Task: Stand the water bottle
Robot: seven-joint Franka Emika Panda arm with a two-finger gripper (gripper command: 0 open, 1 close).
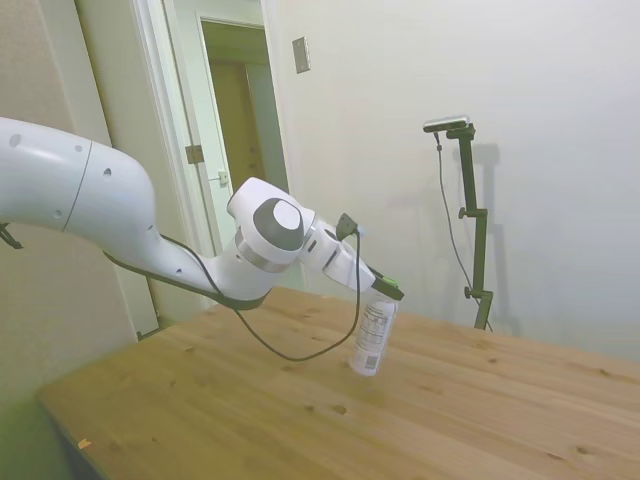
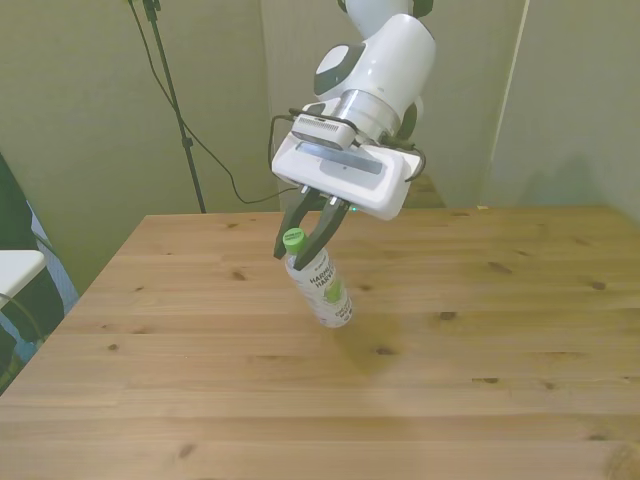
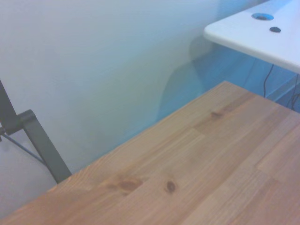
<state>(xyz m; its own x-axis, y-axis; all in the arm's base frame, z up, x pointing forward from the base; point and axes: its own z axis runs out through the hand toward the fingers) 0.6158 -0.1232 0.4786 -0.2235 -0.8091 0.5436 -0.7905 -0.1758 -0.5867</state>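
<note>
The water bottle (image 2: 325, 285) is a small clear bottle with a green cap (image 2: 292, 239) and a white label. It leans at a tilt, cap up, with its base (image 1: 364, 366) at the wooden table (image 2: 480, 330); I cannot tell whether the base touches the wood. My gripper (image 2: 300, 244) is shut on the bottle's neck just under the cap. In the side view the bottle (image 1: 373, 337) hangs below the gripper (image 1: 390, 290), near the table's middle. The wrist view shows table wood, wall, a dark stand and a white table; the bottle is out of that view.
A white table corner (image 3: 253, 30) shows beyond the wooden table's edge in the wrist view. A doorway (image 1: 235, 130) stands behind the arm in the side view. Bare wood surrounds the bottle on all sides.
</note>
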